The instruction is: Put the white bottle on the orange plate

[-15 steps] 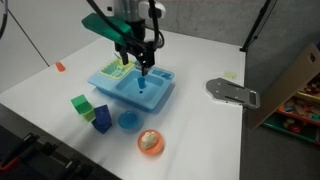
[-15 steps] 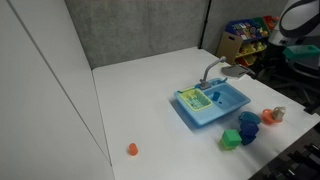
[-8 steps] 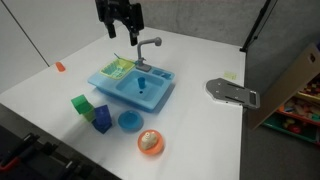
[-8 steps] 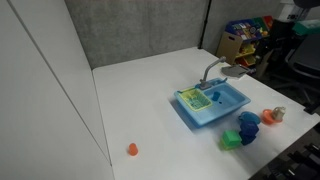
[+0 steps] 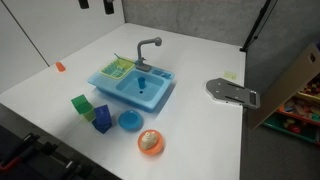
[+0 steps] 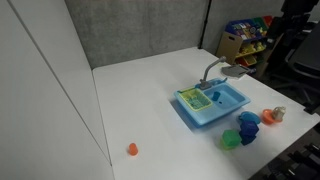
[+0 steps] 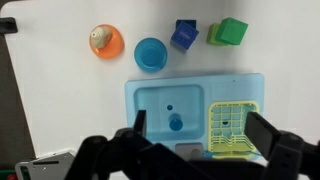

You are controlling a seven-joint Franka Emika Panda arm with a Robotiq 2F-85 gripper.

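white bottle [image 7: 99,38] sits on orange plate [image 7: 115,49]; tool [image 7: 197,122] spread wide, empty, above blue sink [image 7: 225,88].

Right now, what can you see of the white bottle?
The white bottle is small, stubby and rounded, cream-coloured, and looks like plastic. It sits on the orange plate, inside its rim, and touches only the plate as far as shows. The blue dish is beside it, apart. Nothing holds it. Whether it is upright or tipped is too small to tell.
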